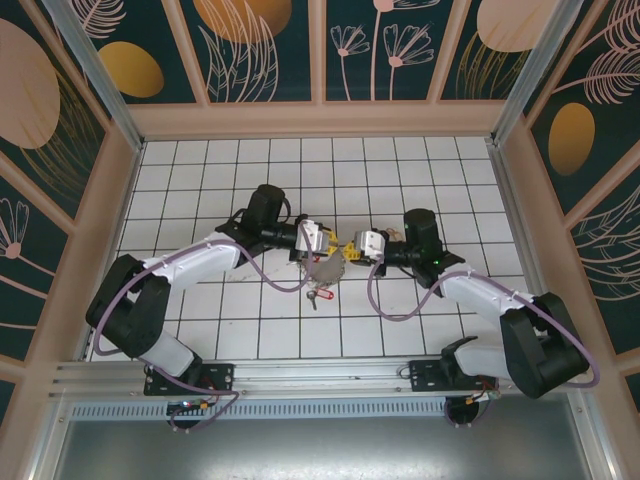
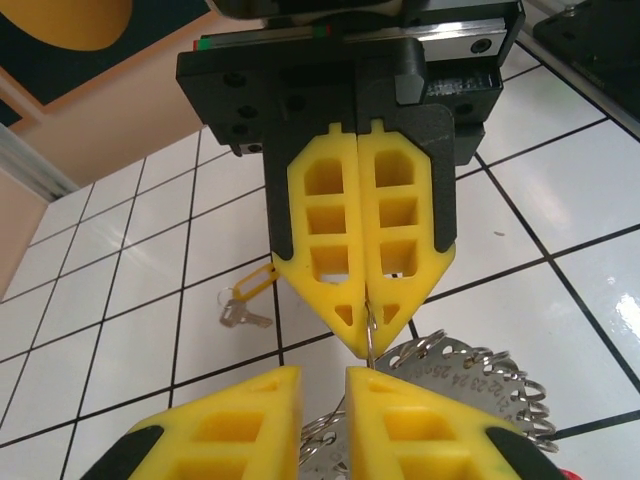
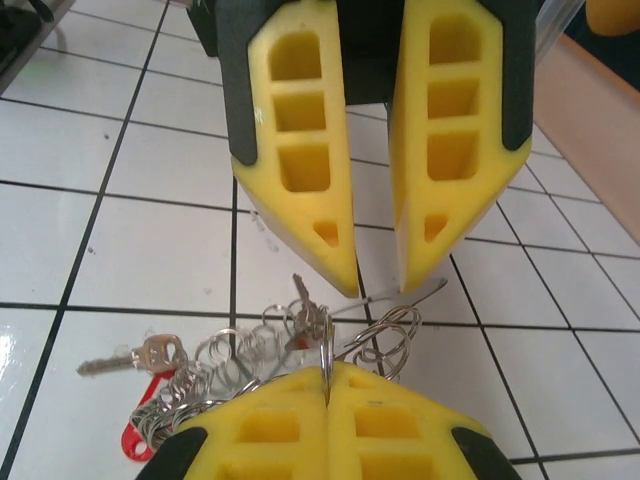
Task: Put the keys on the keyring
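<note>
Yellow-tipped left arm (image 1: pixel 190 262) and right arm (image 1: pixel 480 290) bend in and meet in the middle.
The right gripper (image 2: pixel 367 340) pinches the keyring (image 2: pixel 460 375); the left gripper (image 3: pixel 378 285) is a little open.

Small numbers are stamped along the rim of the keyring (image 2: pixel 455 375) — a curved row seen in the left wrist view, just inside the edge of the grey disc. At the left end of that row the figures 26, 25 and 24 can be made out. From there the sequence appears to count downward toward the right — 23, 22 and so on — though these later digits are too small and blurred to be read with certainty. In the top external view the disc is too small for its numbers to be read.
</note>
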